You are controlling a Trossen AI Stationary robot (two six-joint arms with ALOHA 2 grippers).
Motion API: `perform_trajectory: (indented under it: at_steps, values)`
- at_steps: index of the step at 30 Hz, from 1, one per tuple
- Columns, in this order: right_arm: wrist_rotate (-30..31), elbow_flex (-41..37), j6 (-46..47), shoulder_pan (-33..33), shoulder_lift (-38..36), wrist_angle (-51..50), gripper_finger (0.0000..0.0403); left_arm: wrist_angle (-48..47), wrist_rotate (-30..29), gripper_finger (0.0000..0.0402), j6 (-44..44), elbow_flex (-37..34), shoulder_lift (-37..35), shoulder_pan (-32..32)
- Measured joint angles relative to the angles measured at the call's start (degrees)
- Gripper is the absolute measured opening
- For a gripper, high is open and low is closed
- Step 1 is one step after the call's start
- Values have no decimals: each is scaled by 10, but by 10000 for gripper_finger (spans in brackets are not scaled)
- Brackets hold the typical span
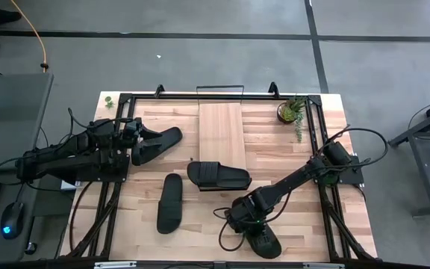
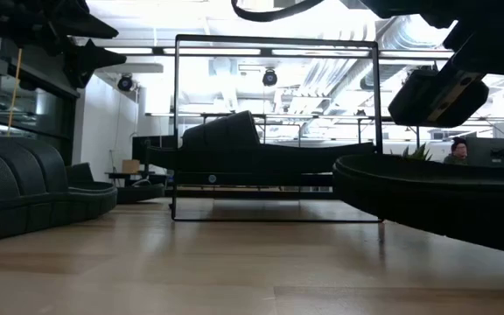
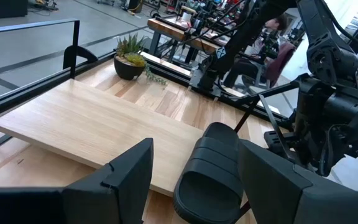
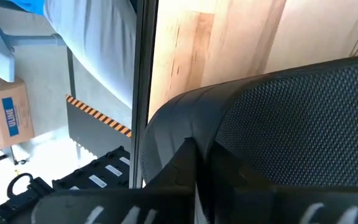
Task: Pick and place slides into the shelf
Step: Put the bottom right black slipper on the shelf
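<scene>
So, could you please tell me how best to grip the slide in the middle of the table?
Probably by its ribbed strap, from above. The middle slide lies flat, sole down, so its rim hugs the shelf, while the strap arches up and leaves a gap for one finger, entered from the bare heel end on the right arm's side.
</scene>
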Motion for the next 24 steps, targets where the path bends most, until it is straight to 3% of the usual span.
perform_trajectory:
  at_steps: [24]
  values:
    - [79,205,-18,-16,1,-64,0,-8,0,216,0,0,0,0]
